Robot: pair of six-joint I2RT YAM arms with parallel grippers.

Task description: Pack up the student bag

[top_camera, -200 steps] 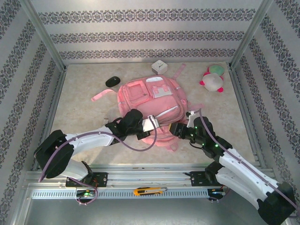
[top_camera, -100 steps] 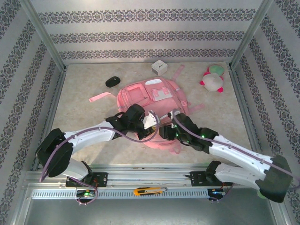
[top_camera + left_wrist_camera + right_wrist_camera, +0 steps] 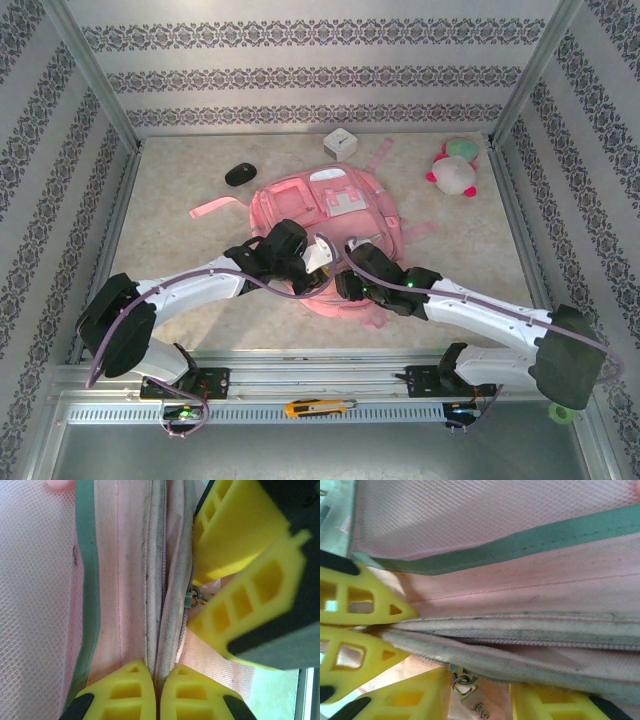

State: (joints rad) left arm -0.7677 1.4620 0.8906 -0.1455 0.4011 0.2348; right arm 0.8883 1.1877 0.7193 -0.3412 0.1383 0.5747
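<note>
A large pink fabric backpack (image 3: 335,205) with pale trim lies flat in the middle of the beige marbled tabletop (image 3: 180,220), front pockets facing up. One loose pink strap (image 3: 215,208) trails off the backpack's left side, and another runs out past its far edge.

Both arms reach in over the backpack's near edge and meet there, almost nose to nose. The left gripper (image 3: 157,692) has its yellow fingers pressed tight together, pinching a fold of the grubby grey zipper band (image 3: 160,580) that runs along the backpack's seam. A dull green trim strip (image 3: 87,580) runs alongside that band, with pink mesh fabric (image 3: 35,605) beyond it.

Just beside the left gripper, the right gripper (image 3: 480,695) stands with its yellow fingers spread, one on each side of a small metal zipper pull (image 3: 191,597). The pull hangs in the gap between them. I cannot tell whether either finger touches it.

A small white box (image 3: 340,142) sits just beyond the backpack's far edge. A black oval computer mouse (image 3: 240,174) lies off the backpack's far-left corner. A pink, white and green plush toy (image 3: 455,170) rests well off to the backpack's far right. On the near side of the backpack, past the arm bases, a yellow-and-black utility knife (image 3: 318,408) lies on the metal rail (image 3: 120,412).
</note>
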